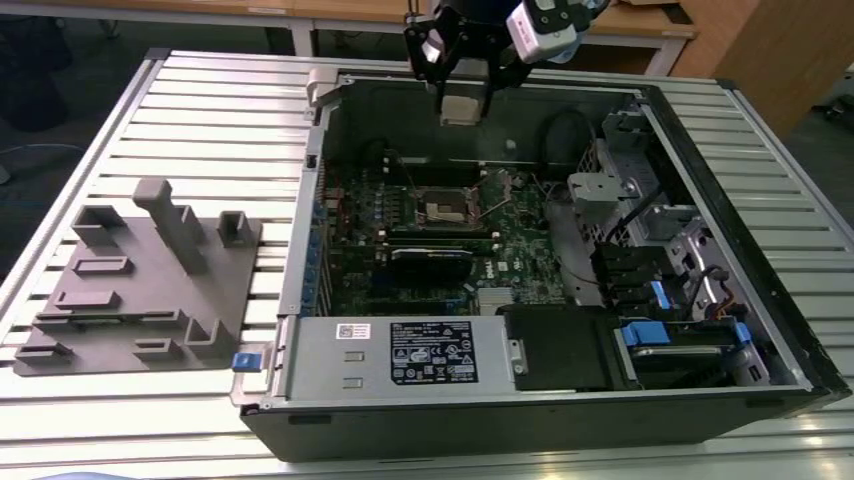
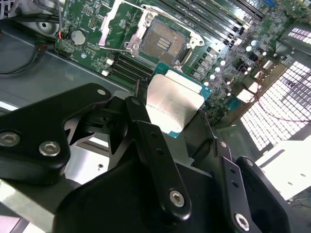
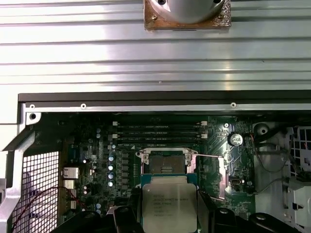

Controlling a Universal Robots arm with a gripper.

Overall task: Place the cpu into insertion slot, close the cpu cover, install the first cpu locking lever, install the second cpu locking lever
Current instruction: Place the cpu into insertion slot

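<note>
My gripper [image 1: 459, 100] hangs over the far wall of the open computer case [image 1: 747, 300], shut on the cpu [image 1: 459, 109]. The second wrist view has black fingers [image 2: 146, 131] clamping the cpu [image 2: 174, 103] by its edges, silver top facing the camera. Below it lies the insertion slot [image 2: 163, 44], uncovered, its tan contact field bare. The cpu cover [image 2: 108, 24] stands swung open beside the slot. In the first wrist view the cpu [image 3: 169, 206] sits just short of the insertion slot [image 3: 166, 165], and a thin locking lever [image 3: 209, 156] sticks out sideways.
A grey fixture block [image 1: 147, 280] lies on the slatted table [image 1: 227, 120] at the exterior view's left. Inside the case are a power supply [image 1: 400, 350], a long black card [image 1: 434, 262], drive cages [image 1: 641, 220] and cables [image 1: 567, 130].
</note>
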